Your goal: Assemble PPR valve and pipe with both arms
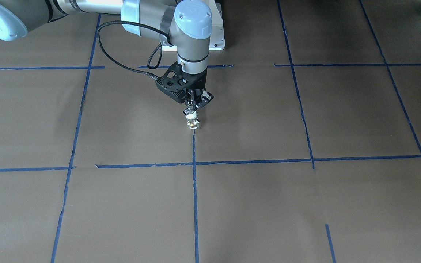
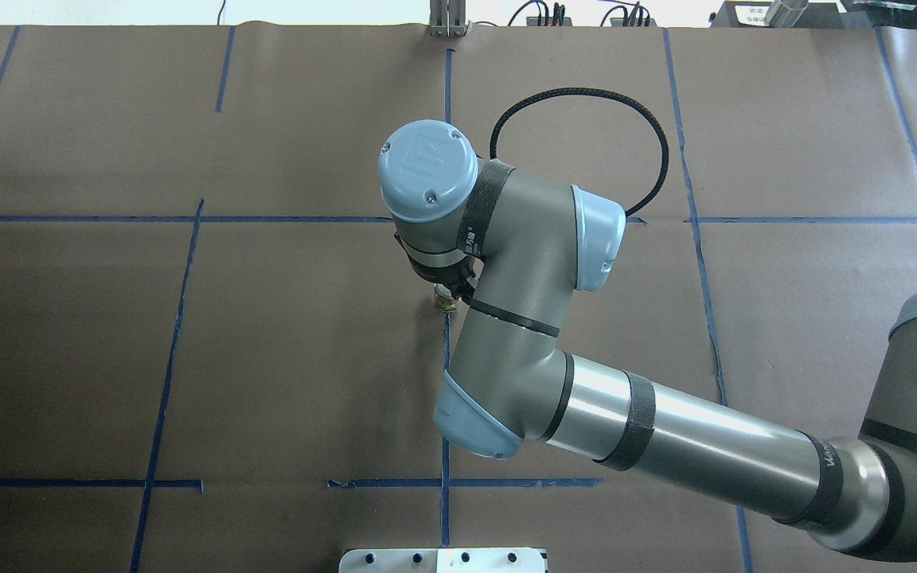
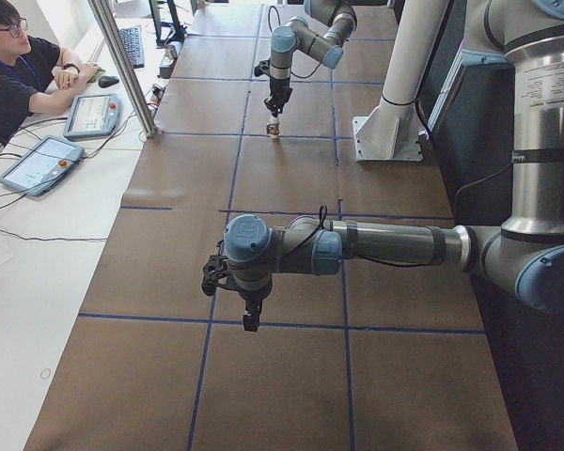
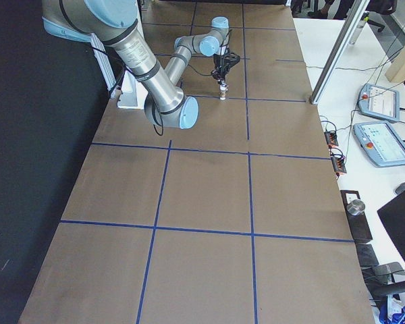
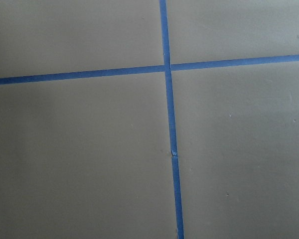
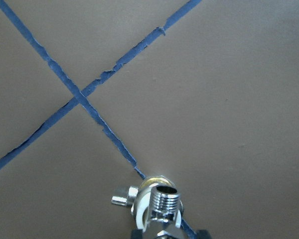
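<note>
PPR valve (image 1: 193, 124) stands on end at the table's (image 1: 305, 204) tape line, pipe (image 1: 188, 111) stacked on top, axis vertical, right gripper (image 1: 194, 106) opening around the pipe from directly above (left gripper (image 3: 252, 319) well apart, grip unreadable).

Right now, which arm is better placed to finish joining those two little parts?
Right. The right gripper is opening around the pipe, seated atop the PPR valve standing on the table. The left gripper hangs far off along the table.
</note>
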`<state>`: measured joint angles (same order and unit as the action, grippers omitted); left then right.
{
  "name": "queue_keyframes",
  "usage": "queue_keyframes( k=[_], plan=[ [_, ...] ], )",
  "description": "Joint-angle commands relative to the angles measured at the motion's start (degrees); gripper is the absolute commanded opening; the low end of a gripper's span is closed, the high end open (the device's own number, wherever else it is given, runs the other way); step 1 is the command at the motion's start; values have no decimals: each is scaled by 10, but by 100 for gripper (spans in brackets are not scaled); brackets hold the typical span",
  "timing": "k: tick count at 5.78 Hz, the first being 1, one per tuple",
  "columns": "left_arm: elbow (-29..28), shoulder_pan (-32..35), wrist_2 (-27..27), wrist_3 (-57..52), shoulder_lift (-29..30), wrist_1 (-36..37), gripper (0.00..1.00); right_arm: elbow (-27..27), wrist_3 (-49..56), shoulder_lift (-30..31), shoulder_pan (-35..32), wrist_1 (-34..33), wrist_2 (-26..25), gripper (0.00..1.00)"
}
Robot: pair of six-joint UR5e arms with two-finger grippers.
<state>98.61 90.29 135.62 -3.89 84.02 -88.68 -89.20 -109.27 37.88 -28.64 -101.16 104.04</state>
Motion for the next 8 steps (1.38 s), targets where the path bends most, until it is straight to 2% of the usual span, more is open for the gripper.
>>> queue_keyframes(
  k=[1, 4, 6, 7, 8],
  plan=[
    [0, 0, 0, -1, 0, 0, 100, 0, 4, 0, 0, 0, 1, 100],
    [-5, 0, 0, 0, -1, 0, 100, -5, 63, -4, -28, -2, 20, 100],
    [-10, 0, -2, -2, -3, 1, 100, 5, 215, 13, -111, -3, 118, 100],
    [-10, 0, -3, -2, -5, 1, 100, 29, 304, 26, -160, -3, 163, 100],
    [-7, 0, -4, -2, -7, 1, 100, 41, 397, 52, -211, -3, 193, 100]
  ],
)
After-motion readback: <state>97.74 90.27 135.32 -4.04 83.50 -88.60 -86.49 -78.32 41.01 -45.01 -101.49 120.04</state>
